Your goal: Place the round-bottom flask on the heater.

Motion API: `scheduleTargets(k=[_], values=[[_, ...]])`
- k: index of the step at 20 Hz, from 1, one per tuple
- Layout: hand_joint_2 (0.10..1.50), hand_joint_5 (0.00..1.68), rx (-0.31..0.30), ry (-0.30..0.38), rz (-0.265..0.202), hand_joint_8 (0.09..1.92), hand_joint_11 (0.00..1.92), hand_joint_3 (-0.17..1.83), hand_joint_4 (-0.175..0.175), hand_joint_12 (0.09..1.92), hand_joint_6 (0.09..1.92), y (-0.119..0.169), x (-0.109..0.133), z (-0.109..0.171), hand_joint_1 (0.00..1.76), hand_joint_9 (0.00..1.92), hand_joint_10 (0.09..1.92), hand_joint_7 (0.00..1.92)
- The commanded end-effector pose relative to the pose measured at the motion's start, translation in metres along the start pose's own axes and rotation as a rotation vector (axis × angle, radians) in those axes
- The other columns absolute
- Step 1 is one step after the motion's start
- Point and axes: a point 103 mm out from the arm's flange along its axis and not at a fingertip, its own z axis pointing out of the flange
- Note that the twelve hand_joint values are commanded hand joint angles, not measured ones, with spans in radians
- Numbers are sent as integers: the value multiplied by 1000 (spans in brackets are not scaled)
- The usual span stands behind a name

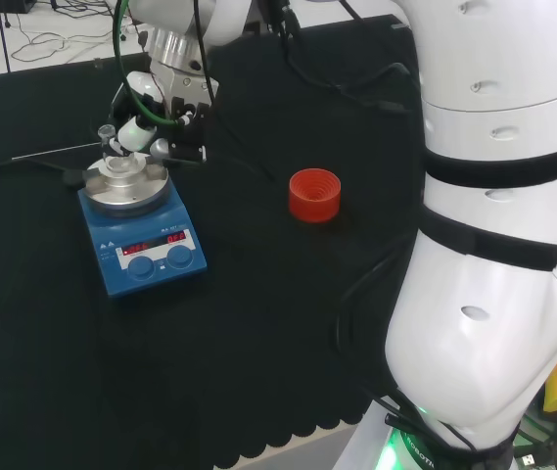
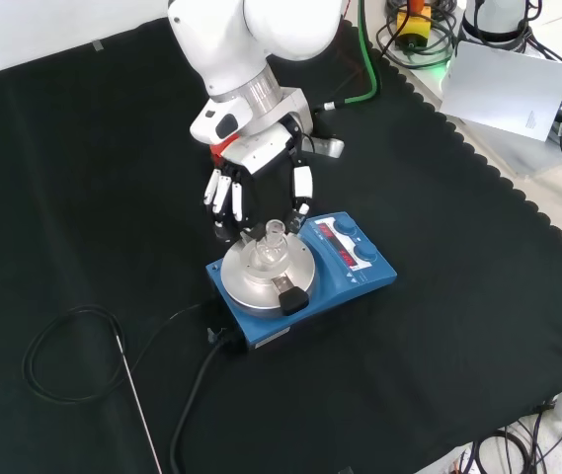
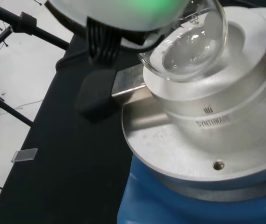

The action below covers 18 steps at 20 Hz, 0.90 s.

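Front view puts the hand (image 2: 261, 188) just above the middle of the frame, hanging from the white arm (image 2: 251, 39) that enters at the top; we see its fingers (image 2: 223, 197) pointing down and curled in around the neck of the flask (image 2: 273, 240). The flask is held just over the grey metal block on the heater (image 2: 360, 281), a blue box with a round silver plate, at the centre of this frame. A black cable (image 2: 201, 380) runs from the heater toward the lower left across the black table (image 2: 83, 178).

From the head camera we find the hand (image 1: 161, 117) in the upper left, over the heater (image 1: 146, 250), with the flask (image 1: 121, 157) beneath it. A red ring stand (image 1: 314, 194) stands near the middle of that frame, well apart from the heater.

At the wrist camera we see the flask's round glass bulb (image 3: 189, 46) held over the rim of the metal block (image 3: 217, 93).
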Motion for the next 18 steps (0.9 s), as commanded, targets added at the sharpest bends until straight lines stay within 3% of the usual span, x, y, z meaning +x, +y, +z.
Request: scheduleTargets(k=[1,18], values=[[636,1198,15,-7,8,670,549,769,-50,1278,855,2,-4,6,1157,795,541,562],[636,1197,0,-5,33,671,549,771,-49,1279,858,11,-15,2,1157,793,542,558]])
